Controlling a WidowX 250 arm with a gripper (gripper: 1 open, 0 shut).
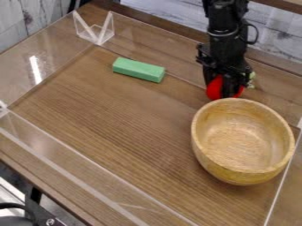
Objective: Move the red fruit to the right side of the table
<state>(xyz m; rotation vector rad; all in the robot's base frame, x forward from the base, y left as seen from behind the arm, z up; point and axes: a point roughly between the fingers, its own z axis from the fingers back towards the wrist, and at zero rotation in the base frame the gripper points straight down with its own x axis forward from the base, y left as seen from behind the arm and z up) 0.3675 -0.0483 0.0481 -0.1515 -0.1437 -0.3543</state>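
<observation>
One flat green rectangular block lies toward the far left corner of the wood-grain tabletop; to its right, a black robot gripper reaches down from the far edge, its fingers closed around a small red toy fruit; the fruit is right of the table's middle, just beyond the far rim of a round light wooden bowl, which sits near the right edge; whether the fruit touches the tabletop is unclear. Carrying appears to be the step in hand; the next move likely calls for a little more travel toward the right edge, clear of the bowl's rim, then a gentle lowering and release.
</observation>
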